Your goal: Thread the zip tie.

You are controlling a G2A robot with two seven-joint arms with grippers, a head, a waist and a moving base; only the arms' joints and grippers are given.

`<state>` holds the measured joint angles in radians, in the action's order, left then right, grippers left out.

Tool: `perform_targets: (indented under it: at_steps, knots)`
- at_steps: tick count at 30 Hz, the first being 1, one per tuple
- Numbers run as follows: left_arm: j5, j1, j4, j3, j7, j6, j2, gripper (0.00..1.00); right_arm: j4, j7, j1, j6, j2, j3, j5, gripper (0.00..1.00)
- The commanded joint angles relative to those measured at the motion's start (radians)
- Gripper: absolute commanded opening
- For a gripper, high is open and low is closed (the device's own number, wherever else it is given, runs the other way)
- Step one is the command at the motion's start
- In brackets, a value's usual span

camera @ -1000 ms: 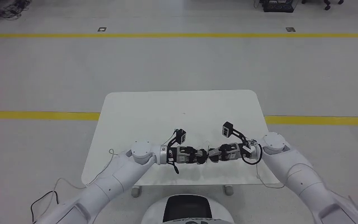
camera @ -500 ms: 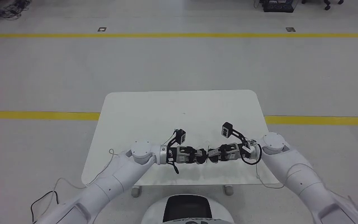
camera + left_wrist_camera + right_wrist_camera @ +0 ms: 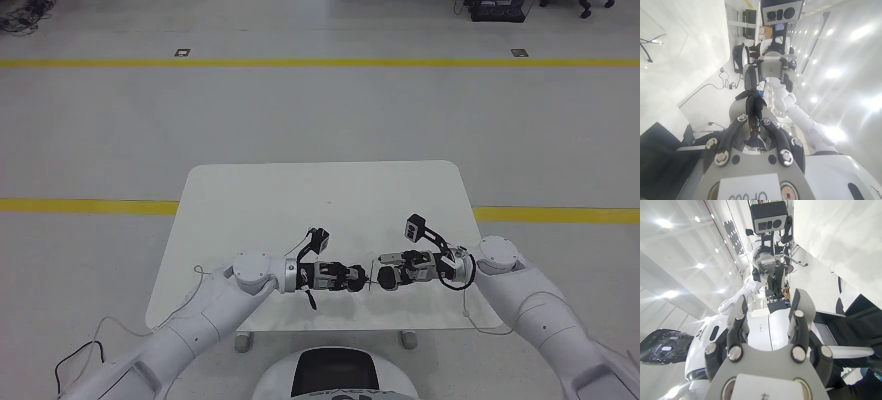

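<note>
Over the table's near edge, my left gripper and right gripper face each other tip to tip with a small gap. A thin dark zip tie shows faintly in that gap, at the left gripper's tips. In the left wrist view my left gripper is shut, its black pads pressed together on the tie's end. The right wrist view has my right gripper open with nothing between its fingers. The left gripper sits straight beyond it, fingers together.
The white table lies beneath both arms with a bare top. Grey floor with yellow lines surrounds it. A thin cable trails down past the table's left edge.
The two grippers were touching tip to tip. My right gripper has opened and drawn back to the right, leaving a gap. The left arm has hardly moved.
</note>
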<state>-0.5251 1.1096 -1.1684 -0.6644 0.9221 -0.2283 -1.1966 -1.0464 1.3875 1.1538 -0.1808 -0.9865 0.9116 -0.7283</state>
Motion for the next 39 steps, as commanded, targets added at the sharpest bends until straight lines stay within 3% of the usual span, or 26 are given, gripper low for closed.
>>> perform_targets:
  at_steps: [1, 3, 9, 11, 16, 23, 25, 28, 35, 39]
  knots:
    - [0.04, 0.003, -0.008, 0.001, -0.014, -0.028, 0.003, 0.0, -0.001, -0.006, 0.005, 0.003, 0.002, 0.01, -0.004, 1.0]
    - [0.064, 0.004, -0.012, 0.004, -0.005, -0.051, 0.005, 0.0, -0.001, -0.006, 0.005, 0.003, 0.002, 0.01, -0.004, 1.0]
    - [0.064, 0.004, -0.012, 0.004, -0.005, -0.051, 0.005, 0.0, -0.001, -0.006, 0.005, 0.003, 0.002, 0.01, -0.004, 1.0]
    - [0.061, 0.012, -0.009, -0.001, -0.037, -0.052, 0.006, 0.0, -0.001, -0.006, 0.005, 0.003, 0.002, 0.01, -0.004, 1.0]
    - [-0.004, 0.021, 0.017, -0.047, 0.04, -0.112, 0.021, 0.0, -0.001, -0.006, 0.005, 0.003, 0.002, 0.01, -0.004, 1.0]
    - [0.0, 0.062, -0.011, -0.134, 0.071, -0.112, 0.052, 0.0, -0.103, -0.207, 0.016, 0.022, 0.021, 0.044, 0.205, 1.0]
    - [0.003, 0.074, -0.02, -0.157, 0.074, -0.112, 0.059, 0.0, -0.152, -0.234, 0.034, 0.035, 0.027, 0.055, 0.243, 1.0]
    - [0.0, 0.088, -0.029, -0.18, 0.089, -0.112, 0.065, 0.0, -0.156, -0.239, 0.036, 0.034, 0.028, 0.057, 0.249, 1.0]
    - [0.001, 0.091, -0.032, -0.185, 0.095, -0.112, 0.067, 0.0, -0.156, -0.239, 0.036, 0.034, 0.028, 0.057, 0.249, 1.0]
    - [0.001, 0.091, -0.032, -0.185, 0.095, -0.112, 0.067, 0.0, -0.202, -0.271, 0.005, 0.077, 0.035, 0.066, 0.368, 1.0]
